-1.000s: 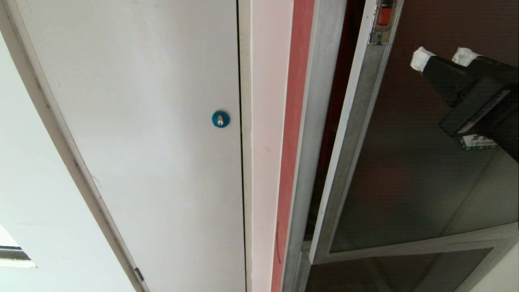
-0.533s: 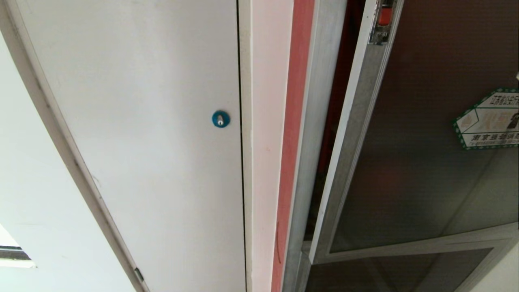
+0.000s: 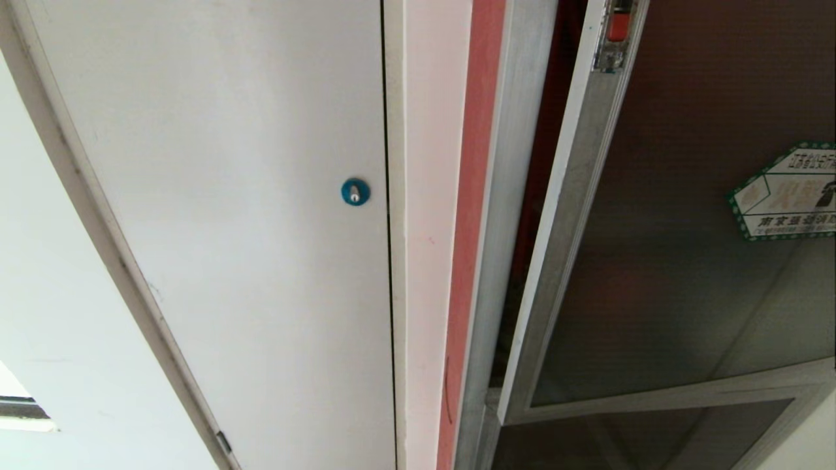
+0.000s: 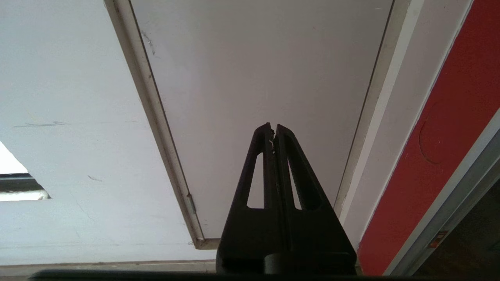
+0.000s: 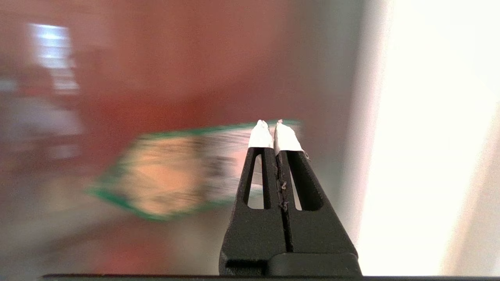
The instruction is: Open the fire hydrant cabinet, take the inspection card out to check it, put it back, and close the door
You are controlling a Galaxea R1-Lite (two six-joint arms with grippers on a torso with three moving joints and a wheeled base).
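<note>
The right gripper (image 5: 272, 128), its white-taped fingertips (image 5: 259, 136) pressed together and clenched on nothing, points at the smoked-glass door (image 3: 686, 215) of the fire hydrant cabinet (image 3: 516, 196), seen through its own wrist camera in a heavy blur. Just beyond the tips lies the green-edged white sticker (image 5: 172, 175) on the glass, smeared by motion; whether the tips touch the panel cannot be told. In the head view neither arm shows.

The left gripper (image 4: 272, 128) hangs well apart from the cabinet, its bare black fingers closed tight with nothing between them, facing a plain white door (image 4: 258, 78) and the pale wall beside it.

Farther off, in the head view, the door stands slightly ajar: its silver frame edge (image 3: 575, 196) sits out from the cabinet's aluminium post, and a dark gap with a glimpse of red interior (image 3: 548, 130) runs between them. The small red latch (image 3: 619, 26) sits at the door's free edge near the top of that view. The sticker (image 3: 787, 192) lies toward the door's right side, partly cut off. Below the door's bottom rail, a smaller dark panel (image 3: 640, 434) fills the cabinet's lower part. Left of the cabinet, a red strip (image 3: 473, 228) borders the white door with its blue round lock (image 3: 355, 191). The inspection card is not visible in any view.
</note>
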